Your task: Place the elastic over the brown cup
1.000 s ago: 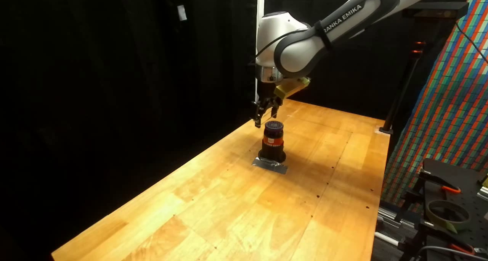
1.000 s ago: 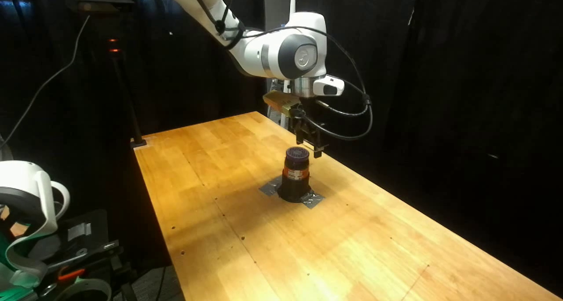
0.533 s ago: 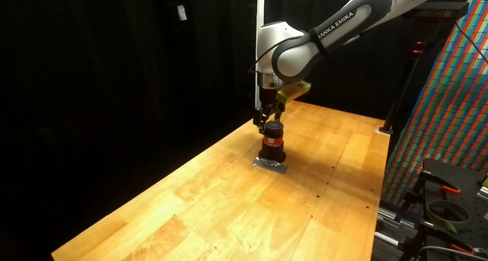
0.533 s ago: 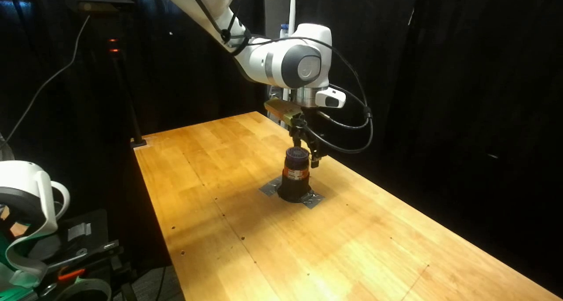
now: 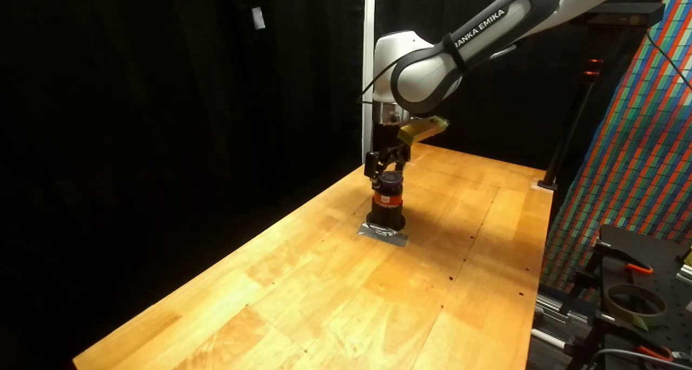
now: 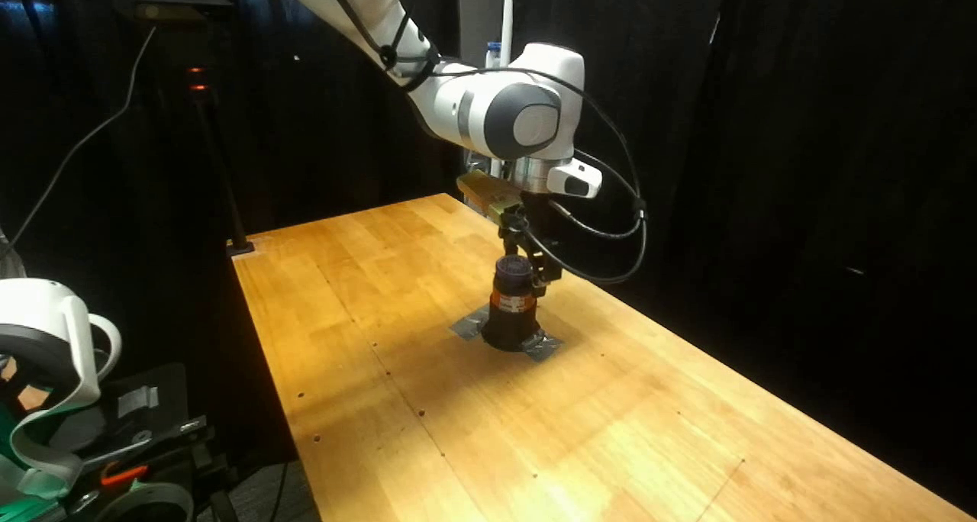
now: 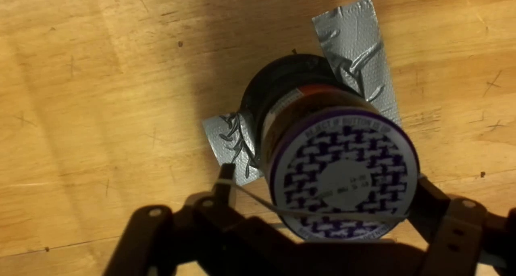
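Note:
The brown cup is a jar with a purple-and-white lid and orange label, seen in both exterior views (image 5: 388, 199) (image 6: 513, 302) and from above in the wrist view (image 7: 342, 147). It stands in a black holder (image 7: 278, 76). My gripper (image 5: 388, 176) (image 6: 525, 270) is open at lid height, its fingers spread either side of the jar (image 7: 322, 177). The right finger in the wrist view appears to touch the lid's edge; the left finger stands apart. The elastic (image 7: 336, 215), a thin pale band, is stretched between the fingers, one strand crossing over the lid near its lower edge.
Grey tape strips (image 5: 383, 235) (image 7: 358, 50) fix the holder to the wooden table (image 5: 324, 305). A black post (image 5: 567, 132) stands at the table's far corner. A black side cart with a tape roll (image 5: 635, 305) is beside the table.
My gripper has come down from above the jar and moved sideways over it, so its fingers now flank the lid. The lid has shifted very slightly. The fingers stay spread.

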Controlling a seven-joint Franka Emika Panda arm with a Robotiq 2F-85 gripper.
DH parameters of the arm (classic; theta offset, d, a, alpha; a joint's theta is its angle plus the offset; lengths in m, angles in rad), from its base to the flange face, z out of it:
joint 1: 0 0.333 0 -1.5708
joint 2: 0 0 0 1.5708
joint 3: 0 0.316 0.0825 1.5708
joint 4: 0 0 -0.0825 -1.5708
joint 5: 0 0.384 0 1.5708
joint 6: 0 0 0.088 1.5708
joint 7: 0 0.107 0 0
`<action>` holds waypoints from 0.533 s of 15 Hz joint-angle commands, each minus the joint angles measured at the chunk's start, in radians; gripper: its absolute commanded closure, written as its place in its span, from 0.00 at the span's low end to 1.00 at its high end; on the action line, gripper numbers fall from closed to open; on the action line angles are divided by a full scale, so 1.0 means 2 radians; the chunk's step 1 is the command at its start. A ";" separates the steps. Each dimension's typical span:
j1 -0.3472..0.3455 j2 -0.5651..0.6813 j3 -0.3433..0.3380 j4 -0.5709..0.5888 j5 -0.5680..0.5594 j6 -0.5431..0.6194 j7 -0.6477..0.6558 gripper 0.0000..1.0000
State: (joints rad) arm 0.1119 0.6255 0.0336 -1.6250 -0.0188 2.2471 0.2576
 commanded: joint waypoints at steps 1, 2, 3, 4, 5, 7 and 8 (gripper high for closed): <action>-0.015 -0.063 0.004 -0.094 0.028 0.041 -0.024 0.00; -0.017 -0.071 0.005 -0.108 0.035 0.050 -0.028 0.00; -0.020 -0.080 0.007 -0.126 0.043 0.062 -0.034 0.00; -0.020 -0.087 0.008 -0.141 0.048 0.074 -0.038 0.00; -0.022 -0.092 0.010 -0.155 0.055 0.089 -0.042 0.00; -0.025 -0.102 0.015 -0.179 0.068 0.113 -0.054 0.00; -0.025 -0.107 0.017 -0.191 0.074 0.124 -0.057 0.00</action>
State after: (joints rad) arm 0.0857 0.4956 0.0484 -1.8675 0.0898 2.4446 0.1993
